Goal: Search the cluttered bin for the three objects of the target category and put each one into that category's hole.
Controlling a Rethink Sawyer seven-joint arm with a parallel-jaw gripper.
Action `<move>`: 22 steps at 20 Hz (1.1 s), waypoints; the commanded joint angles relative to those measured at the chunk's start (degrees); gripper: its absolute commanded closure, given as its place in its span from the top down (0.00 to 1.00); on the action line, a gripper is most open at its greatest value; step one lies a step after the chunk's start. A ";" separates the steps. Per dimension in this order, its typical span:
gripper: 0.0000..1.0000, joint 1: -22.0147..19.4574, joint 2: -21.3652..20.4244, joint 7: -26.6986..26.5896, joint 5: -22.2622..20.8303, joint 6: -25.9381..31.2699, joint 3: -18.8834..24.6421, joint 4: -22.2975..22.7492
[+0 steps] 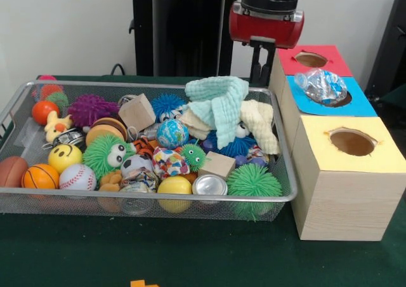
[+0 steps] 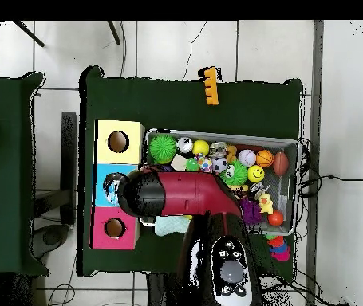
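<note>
Your bin (image 1: 19,96) sits on the green table (image 1: 190,255), taking up the left and middle of the front view. Its long axis runs left to right, parallel to the table's near edge, and its open top faces straight up. In the overhead view the bin (image 2: 290,145) lies just beside the boxes, its long side running across the picture.

Inside, you see a heap: a mint cloth (image 1: 219,103) draped high at the far right, a cream cloth (image 1: 261,125) beside it, a wood block (image 1: 136,112) near the middle, and another block (image 1: 217,165) nearer you. A yellow smiley ball (image 1: 65,157), a baseball (image 1: 77,178) and a small basketball (image 1: 40,176) line the near left. A green spiky ball (image 1: 254,182) rests at the near right corner, with a silver can (image 1: 210,185) left of it.

Right of the bin stand three boxes in a row: yellow top (image 1: 380,153) nearest, blue top (image 1: 361,100) in the middle, red top (image 1: 333,58) farthest. Each has a round hole. A crumpled clear bottle (image 1: 320,85) lies over the blue box's hole.

The arm (image 1: 266,17) hangs over the bin's far right corner, beside the red box. Of the gripper (image 1: 260,65) you see the dark fingers behind the mint cloth, and you cannot tell whether it is released or clenched.
</note>
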 commanded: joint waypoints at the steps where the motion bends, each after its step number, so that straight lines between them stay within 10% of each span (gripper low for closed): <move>1: 0.00 -1.90 0.46 -2.49 -2.36 -1.51 7.12 5.18; 22: 0.00 -2.71 -0.07 -2.52 -2.50 2.51 10.12 4.89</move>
